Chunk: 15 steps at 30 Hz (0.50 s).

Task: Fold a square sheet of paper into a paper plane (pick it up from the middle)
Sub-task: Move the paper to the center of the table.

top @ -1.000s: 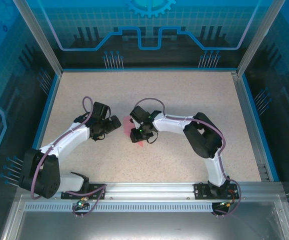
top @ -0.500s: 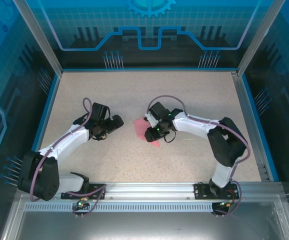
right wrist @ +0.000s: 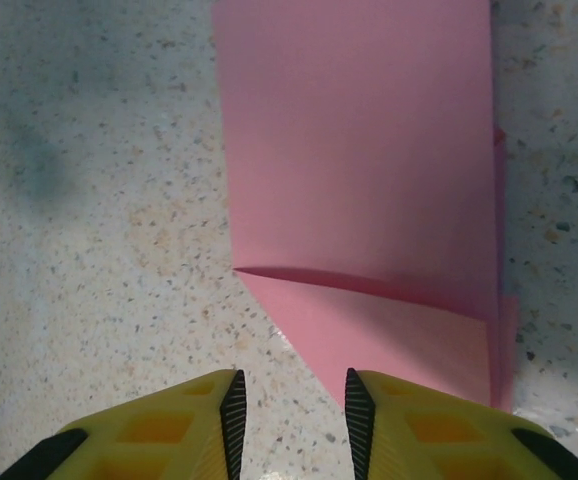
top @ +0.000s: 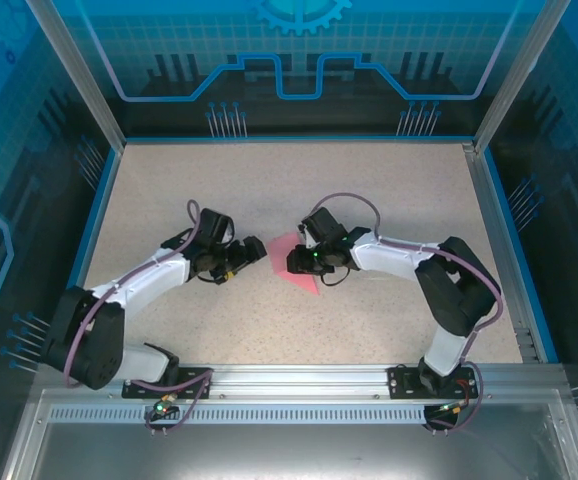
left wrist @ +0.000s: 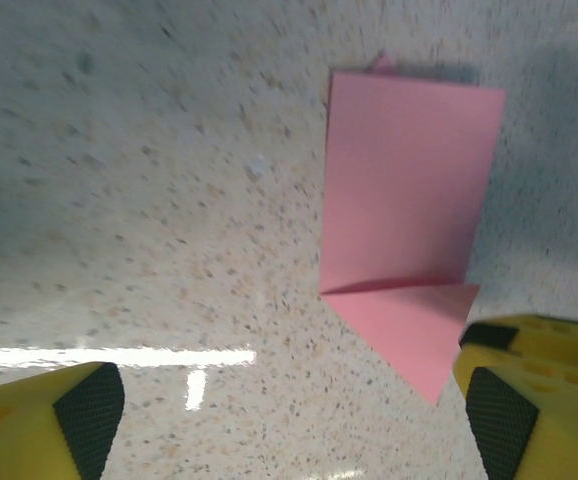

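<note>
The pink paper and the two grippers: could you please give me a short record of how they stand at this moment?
pink paper: partly folded, one end creased into a point, lying flat on the table
left gripper: jaws wide apart, holding nothing, one finger close beside the paper's point
right gripper: jaws a narrow gap apart, low at the paper's point, table showing between them
fold progress: not yet a finished plane

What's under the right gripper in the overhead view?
The folded pink paper, lying flat on the speckled table. Its edges stick out on either side of the right gripper; the wrist covers its middle there.
</note>
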Tool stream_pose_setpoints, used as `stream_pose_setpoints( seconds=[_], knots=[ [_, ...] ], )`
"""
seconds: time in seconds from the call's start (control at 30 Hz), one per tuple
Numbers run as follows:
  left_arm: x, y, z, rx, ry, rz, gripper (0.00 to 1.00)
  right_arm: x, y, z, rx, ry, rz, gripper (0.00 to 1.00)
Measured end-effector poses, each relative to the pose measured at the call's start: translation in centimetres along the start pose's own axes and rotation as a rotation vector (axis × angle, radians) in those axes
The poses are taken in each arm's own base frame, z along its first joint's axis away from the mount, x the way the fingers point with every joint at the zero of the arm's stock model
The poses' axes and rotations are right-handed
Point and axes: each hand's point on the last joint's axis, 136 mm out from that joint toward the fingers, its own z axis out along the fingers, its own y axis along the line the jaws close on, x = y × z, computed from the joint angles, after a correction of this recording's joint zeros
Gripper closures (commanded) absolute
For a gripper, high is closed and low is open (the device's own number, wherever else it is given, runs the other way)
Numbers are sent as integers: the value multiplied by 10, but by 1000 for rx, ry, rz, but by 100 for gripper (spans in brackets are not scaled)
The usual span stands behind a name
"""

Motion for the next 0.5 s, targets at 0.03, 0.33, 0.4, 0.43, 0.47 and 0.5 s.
stream_pose_setpoints(
  seconds=[0.03,0.33,0.4,0.43,0.47,0.5],
  knots=[
    [4,-2,3,4,16,5,13,0,-4,4,7,4,16,66],
    [17,-16,21,65,93,5,23,-6,-29,16,34,5,111,67],
    [19,-17,26,74,112,0,25,-4,-36,19,32,8,134,67],
    [21,-18,28,80,121,-4,25,-4,-36,19,20,8,146,67],
    [22,-19,30,84,130,-9,26,-5,-37,19,11,7,153,67],
    [24,-21,34,86,142,-11,27,-5,-37,19,3,9,161,67]
  ],
)
